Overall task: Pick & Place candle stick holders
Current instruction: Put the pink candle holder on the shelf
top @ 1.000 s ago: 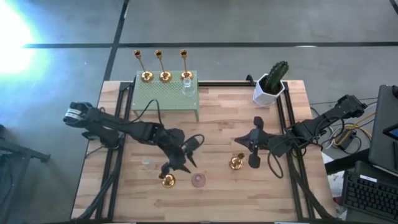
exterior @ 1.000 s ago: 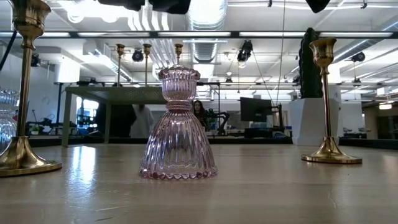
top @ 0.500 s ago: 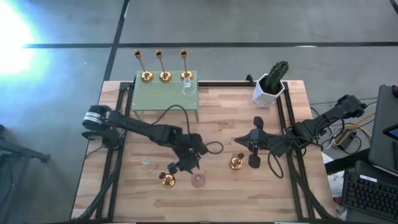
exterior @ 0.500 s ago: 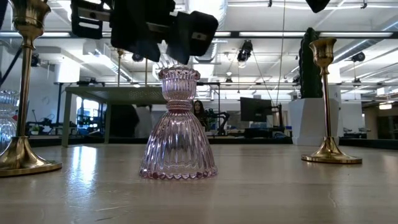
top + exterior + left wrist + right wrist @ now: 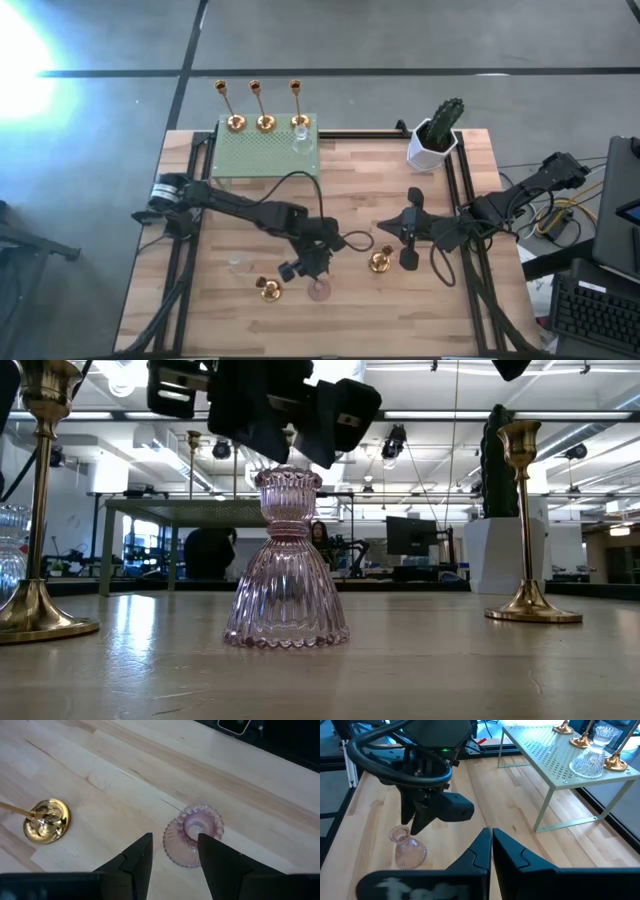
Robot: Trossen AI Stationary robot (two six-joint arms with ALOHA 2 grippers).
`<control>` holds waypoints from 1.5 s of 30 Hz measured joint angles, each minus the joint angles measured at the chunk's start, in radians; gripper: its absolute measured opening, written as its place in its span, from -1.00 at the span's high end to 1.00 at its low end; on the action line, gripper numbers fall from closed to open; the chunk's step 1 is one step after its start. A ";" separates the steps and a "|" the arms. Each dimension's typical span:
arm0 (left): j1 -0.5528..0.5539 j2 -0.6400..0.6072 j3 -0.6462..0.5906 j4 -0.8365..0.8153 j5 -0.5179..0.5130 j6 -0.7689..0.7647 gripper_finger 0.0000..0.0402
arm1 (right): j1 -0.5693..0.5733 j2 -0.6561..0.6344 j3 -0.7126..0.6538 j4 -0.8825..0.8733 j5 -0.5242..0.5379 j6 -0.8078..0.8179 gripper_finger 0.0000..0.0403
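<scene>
A pinkish ribbed glass candle stick holder (image 5: 319, 290) stands upright on its flared base near the table's front edge. My left gripper (image 5: 312, 272) hangs open just above and behind its top, tilted downward. In the left wrist view the holder (image 5: 192, 835) lies ahead between the two spread fingers, untouched. A short gold holder (image 5: 269, 290) stands to its left, another (image 5: 379, 262) to its right, and a clear glass one (image 5: 236, 263) farther left. My right gripper (image 5: 405, 238) waits shut above the table's right half.
A green perforated shelf (image 5: 268, 152) at the far left carries three tall gold holders and a clear glass one (image 5: 301, 140). A white pot with a cactus (image 5: 435, 135) stands at the far right. Black rails run along the table's left and right sides.
My left gripper has travelled toward the table's right edge and downward, tipping further down, from above the left gold holder to just over the pink glass holder. Its fingers stay spread. No holder has moved.
</scene>
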 joint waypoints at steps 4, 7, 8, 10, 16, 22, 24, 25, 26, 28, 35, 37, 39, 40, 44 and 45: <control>0.000 0.015 0.043 -0.025 0.000 -0.004 0.20 | 0.000 0.000 0.000 -0.001 0.000 -0.001 0.96; -0.003 0.034 0.066 -0.055 0.000 -0.011 0.20 | 0.000 0.000 0.000 -0.001 0.000 -0.002 0.96; -0.005 0.039 0.074 -0.065 0.000 -0.017 0.20 | 0.000 0.000 0.000 -0.001 0.000 -0.003 0.96; -0.011 0.053 0.086 -0.089 0.000 -0.023 0.20 | 0.000 0.000 0.000 -0.002 0.000 -0.003 0.96; -0.028 0.083 0.115 -0.108 0.001 -0.040 0.20 | 0.000 0.000 0.000 -0.001 0.000 -0.007 0.96; -0.035 0.127 0.136 -0.133 0.003 -0.050 0.20 | 0.000 0.000 0.000 -0.001 0.000 -0.007 0.96; -0.035 0.132 0.136 -0.131 0.003 -0.052 0.20 | 0.000 0.000 0.000 -0.001 0.000 -0.007 0.96; -0.035 0.132 0.136 -0.131 0.001 -0.052 0.20 | 0.000 0.000 0.000 -0.001 0.000 -0.007 0.96; -0.035 0.132 0.136 -0.130 0.001 -0.053 0.20 | 0.000 0.000 0.000 -0.002 0.000 -0.007 0.96; -0.035 0.132 0.136 -0.131 0.000 -0.062 0.20 | 0.000 0.000 0.000 -0.002 0.000 -0.007 0.96; -0.035 0.147 0.128 -0.128 0.014 -0.087 0.25 | 0.000 0.000 0.000 -0.002 0.000 -0.010 0.96; -0.035 0.156 0.128 -0.129 0.024 -0.095 0.30 | 0.000 0.000 0.000 -0.002 0.000 -0.010 0.96; -0.035 0.161 0.128 -0.129 0.030 -0.096 0.38 | 0.000 0.000 0.000 -0.002 0.000 -0.010 0.96; -0.035 0.161 0.128 -0.129 0.030 -0.096 0.42 | 0.000 0.000 0.000 -0.002 0.000 -0.010 0.96; -0.035 0.157 0.128 -0.130 0.022 -0.082 0.68 | 0.000 0.000 0.000 -0.002 0.000 -0.010 0.96; -0.035 0.155 0.128 -0.134 0.022 -0.077 0.76 | 0.000 0.000 0.000 -0.002 0.000 -0.010 0.96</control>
